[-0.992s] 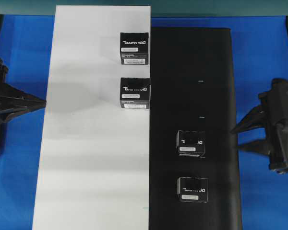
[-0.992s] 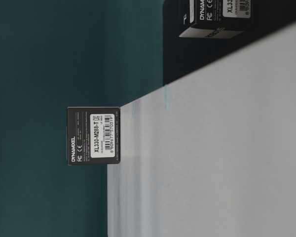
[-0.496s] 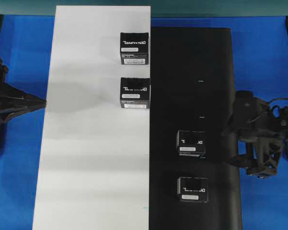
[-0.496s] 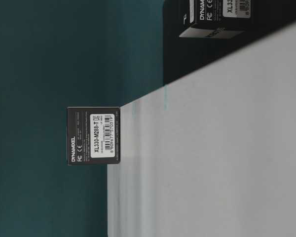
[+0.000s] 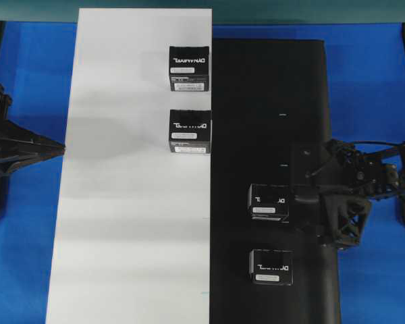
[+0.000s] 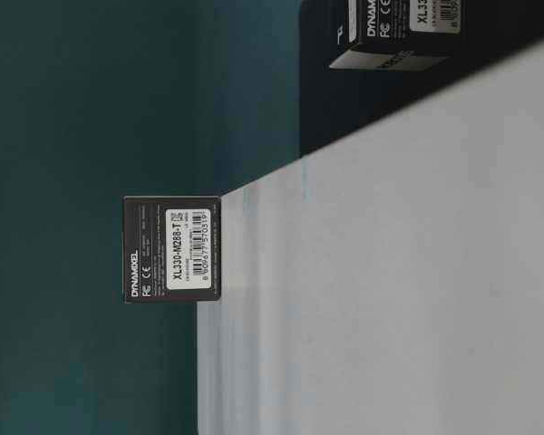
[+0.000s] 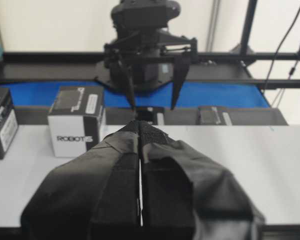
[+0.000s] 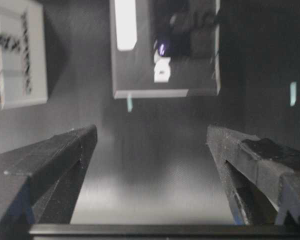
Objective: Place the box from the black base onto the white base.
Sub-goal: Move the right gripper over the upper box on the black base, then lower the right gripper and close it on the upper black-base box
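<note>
Two boxes sit on the black base (image 5: 270, 101). The right gripper (image 8: 152, 145) has its jaws wide apart and holds nothing. It is just beside the box (image 5: 268, 202) with the white sticker, lined up with it. This looks like the reaching step. Next it should slide around that box and squeeze. Farther off, the white base (image 5: 121, 223) waits. The left gripper (image 7: 140, 131) is pressed together.

Across your overhead view, a blue table (image 5: 371, 81), a teal backdrop (image 6: 72, 91) behind it, upper labelled carton (image 5: 189, 68) and second labelled carton (image 5: 190, 131) in line but apart, left of centre, two labelled cartons (image 5: 271, 266) at lower right, a black frame rail (image 7: 50, 57) beyond.
</note>
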Motion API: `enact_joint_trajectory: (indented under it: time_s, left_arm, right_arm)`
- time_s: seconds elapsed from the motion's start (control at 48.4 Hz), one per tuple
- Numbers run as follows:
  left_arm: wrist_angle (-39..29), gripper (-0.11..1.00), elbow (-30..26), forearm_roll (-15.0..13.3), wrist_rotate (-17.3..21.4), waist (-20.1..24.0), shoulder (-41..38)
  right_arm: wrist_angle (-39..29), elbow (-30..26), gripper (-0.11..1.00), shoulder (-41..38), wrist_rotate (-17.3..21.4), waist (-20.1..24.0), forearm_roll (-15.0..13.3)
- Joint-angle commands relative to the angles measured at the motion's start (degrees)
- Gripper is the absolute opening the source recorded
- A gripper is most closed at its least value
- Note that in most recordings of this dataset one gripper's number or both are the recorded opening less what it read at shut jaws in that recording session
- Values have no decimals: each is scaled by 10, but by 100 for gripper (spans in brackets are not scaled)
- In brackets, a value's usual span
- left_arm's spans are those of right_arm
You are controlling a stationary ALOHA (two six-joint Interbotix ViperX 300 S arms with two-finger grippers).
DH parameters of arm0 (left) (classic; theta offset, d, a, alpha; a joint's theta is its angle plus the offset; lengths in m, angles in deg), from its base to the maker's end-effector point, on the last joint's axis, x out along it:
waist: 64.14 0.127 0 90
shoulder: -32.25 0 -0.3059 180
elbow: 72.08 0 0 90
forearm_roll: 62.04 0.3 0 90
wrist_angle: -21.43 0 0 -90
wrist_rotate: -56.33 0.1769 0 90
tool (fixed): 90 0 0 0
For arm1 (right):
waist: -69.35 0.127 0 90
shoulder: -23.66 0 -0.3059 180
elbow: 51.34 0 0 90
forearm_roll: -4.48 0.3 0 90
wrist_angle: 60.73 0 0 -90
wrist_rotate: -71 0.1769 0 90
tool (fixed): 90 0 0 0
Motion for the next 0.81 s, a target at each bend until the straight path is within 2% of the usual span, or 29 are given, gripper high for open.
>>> enact_joint_trajectory:
  time_s: [0.0, 0.537, 0.785]
  left_arm:
    - [3, -4, -14, 1, -1, -4, -4]
    - [3, -4, -13, 1, -1, -9, -5]
    - [3, -4, -13, 1, -1, -9, -4]
  right_arm:
    - [6, -9, 100, -15, 2, -5, -3]
    - [58, -52, 100, -95, 1, -14, -11]
    - [71, -51, 100, -100, 1, -14, -12]
